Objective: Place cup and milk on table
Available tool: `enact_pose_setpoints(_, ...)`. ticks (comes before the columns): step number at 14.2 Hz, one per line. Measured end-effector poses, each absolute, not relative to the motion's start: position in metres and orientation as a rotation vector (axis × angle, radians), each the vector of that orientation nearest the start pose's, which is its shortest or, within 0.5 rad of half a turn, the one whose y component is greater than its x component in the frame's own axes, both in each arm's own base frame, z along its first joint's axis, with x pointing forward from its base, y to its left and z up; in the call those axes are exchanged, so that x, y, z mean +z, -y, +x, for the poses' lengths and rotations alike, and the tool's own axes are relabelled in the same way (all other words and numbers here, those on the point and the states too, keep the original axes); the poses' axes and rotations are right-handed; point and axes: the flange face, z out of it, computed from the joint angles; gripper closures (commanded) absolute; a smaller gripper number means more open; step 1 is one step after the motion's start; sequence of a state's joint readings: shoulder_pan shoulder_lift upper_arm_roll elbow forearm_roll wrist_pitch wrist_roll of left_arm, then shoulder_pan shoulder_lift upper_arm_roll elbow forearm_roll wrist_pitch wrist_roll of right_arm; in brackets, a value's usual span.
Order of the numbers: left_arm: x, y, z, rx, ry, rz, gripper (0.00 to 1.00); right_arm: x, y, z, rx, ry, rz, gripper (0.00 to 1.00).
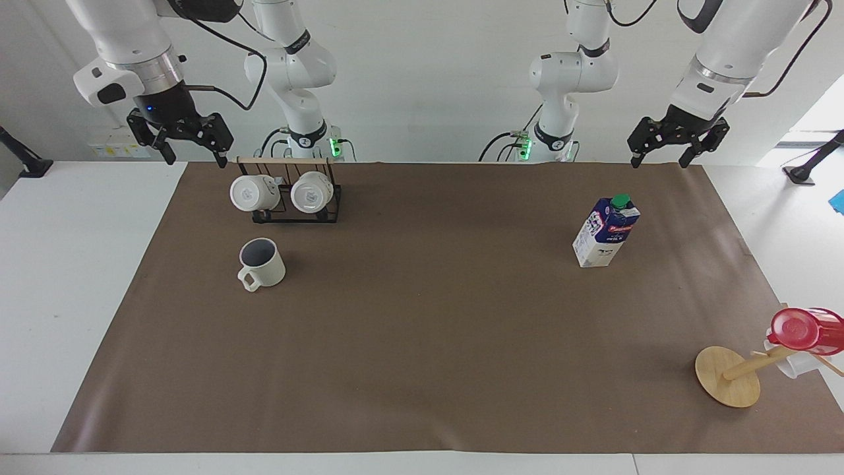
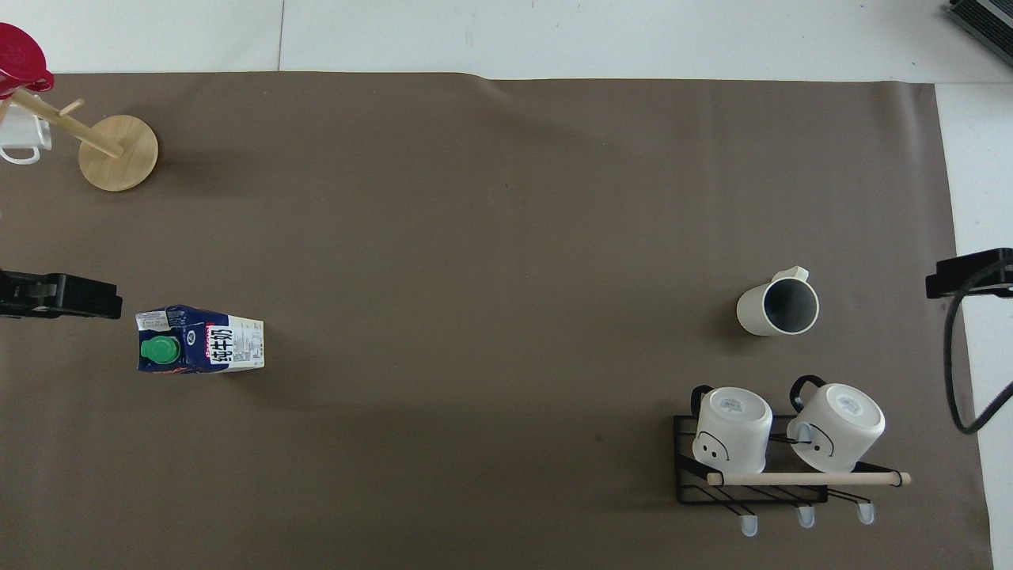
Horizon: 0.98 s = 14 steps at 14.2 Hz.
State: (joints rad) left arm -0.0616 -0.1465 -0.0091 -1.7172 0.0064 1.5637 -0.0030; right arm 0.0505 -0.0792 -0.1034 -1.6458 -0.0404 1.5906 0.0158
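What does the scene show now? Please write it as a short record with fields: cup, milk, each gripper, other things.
cup: cup upright on the table's brown mat, held by nothing
milk: milk upright on the mat, toward the left arm's end
left gripper: left gripper open, raised, holding nothing
right gripper: right gripper open, raised, holding nothing
other things: wire rack with two white mugs; wooden stand with a red cup
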Motion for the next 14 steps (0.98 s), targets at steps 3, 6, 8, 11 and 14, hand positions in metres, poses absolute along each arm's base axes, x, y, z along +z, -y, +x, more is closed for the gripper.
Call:
enact_pose_setpoints(3, 0.633, 0.035, 0.505, 0.011, -0.107, -3.132, 0.0, 0.599, 0.025, 0.541, -0.074, -0.075, -3.173, 0.0)
enact_pose_setpoints(6, 0.632, 0.036, 0.505, 0.014, -0.11, -3.131, 0.0, 0.562, 0.004, 0.557, -0.107, -0.047, -3.173, 0.0)
enact_pose_setpoints(8, 0.63, 0.036, 0.505, 0.023, -0.111, -3.131, 0.0, 0.532, -0.007, 0.572, -0.098, -0.045, -3.177, 0.0)
enact_pose_setpoints(11, 0.614, 0.036, 0.499, 0.072, -0.111, -3.129, 0.0, 0.474, -0.01, 0.592, -0.062, -0.067, -3.186, 0.0)
enact_pose_setpoints(14, 0.595, 0.035, 0.49, 0.061, -0.111, -3.129, 0.0, 0.428, -0.01, 0.59, -0.046, -0.097, -3.186, 0.0)
